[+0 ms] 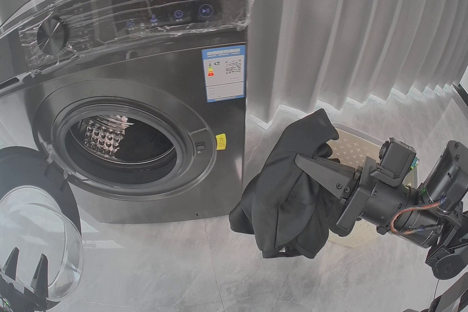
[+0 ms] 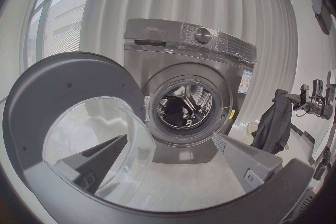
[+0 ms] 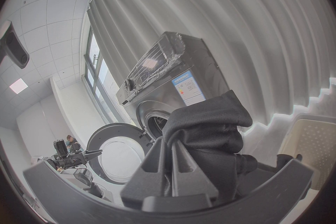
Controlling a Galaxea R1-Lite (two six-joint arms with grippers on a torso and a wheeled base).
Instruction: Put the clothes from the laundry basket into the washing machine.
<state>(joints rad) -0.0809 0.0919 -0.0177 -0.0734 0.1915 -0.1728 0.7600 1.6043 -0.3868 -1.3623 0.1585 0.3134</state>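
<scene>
A black garment (image 1: 287, 191) hangs in the air to the right of the washing machine (image 1: 146, 84), in front of the cream laundry basket (image 1: 358, 152). My right gripper (image 1: 300, 161) is shut on the garment's upper part; its closed fingers (image 3: 178, 158) pinch the dark cloth (image 3: 206, 126). The washer's round door (image 1: 39, 225) stands swung open at the left, and the drum opening (image 1: 122, 145) shows dark cloth inside. My left gripper (image 1: 24, 266) sits low at the left by the open door, its fingers (image 2: 94, 158) spread open and empty. The garment (image 2: 274, 123) also hangs at the far right of the left wrist view.
White pleated curtains (image 1: 351, 20) hang behind the washer and basket. Pale marble-like floor (image 1: 161, 264) lies free in front of the machine, between door and basket. The glass door bowl (image 2: 101, 140) is close to my left fingers.
</scene>
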